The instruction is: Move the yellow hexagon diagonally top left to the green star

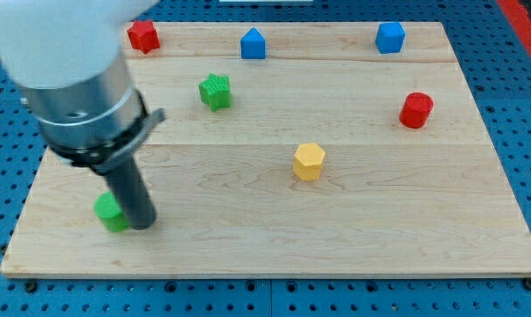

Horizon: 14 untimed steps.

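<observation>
The yellow hexagon (308,161) lies right of the board's middle. The green star (216,91) lies up and to the left of it, well apart. My tip (143,224) rests on the board at the lower left, far left of the hexagon and below the star. It stands right against a second green block (112,212), which the rod partly hides.
A red block (143,36) is at the top left, a blue house-shaped block (253,43) at top centre, a blue block (390,37) at top right, and a red cylinder (416,110) at the right. The wooden board (379,238) sits on a blue pegboard.
</observation>
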Each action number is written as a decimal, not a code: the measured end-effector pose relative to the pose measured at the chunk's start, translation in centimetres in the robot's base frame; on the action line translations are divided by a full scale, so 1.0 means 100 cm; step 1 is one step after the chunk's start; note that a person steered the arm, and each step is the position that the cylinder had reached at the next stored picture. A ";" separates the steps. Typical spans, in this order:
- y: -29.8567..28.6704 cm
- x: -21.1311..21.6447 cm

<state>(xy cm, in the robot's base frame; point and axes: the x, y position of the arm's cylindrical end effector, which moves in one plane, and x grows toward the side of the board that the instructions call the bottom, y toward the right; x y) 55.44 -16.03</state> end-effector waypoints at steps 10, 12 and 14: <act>0.216 -0.157; 0.108 -0.215; 0.057 -0.231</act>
<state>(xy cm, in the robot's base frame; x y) 32.36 -10.28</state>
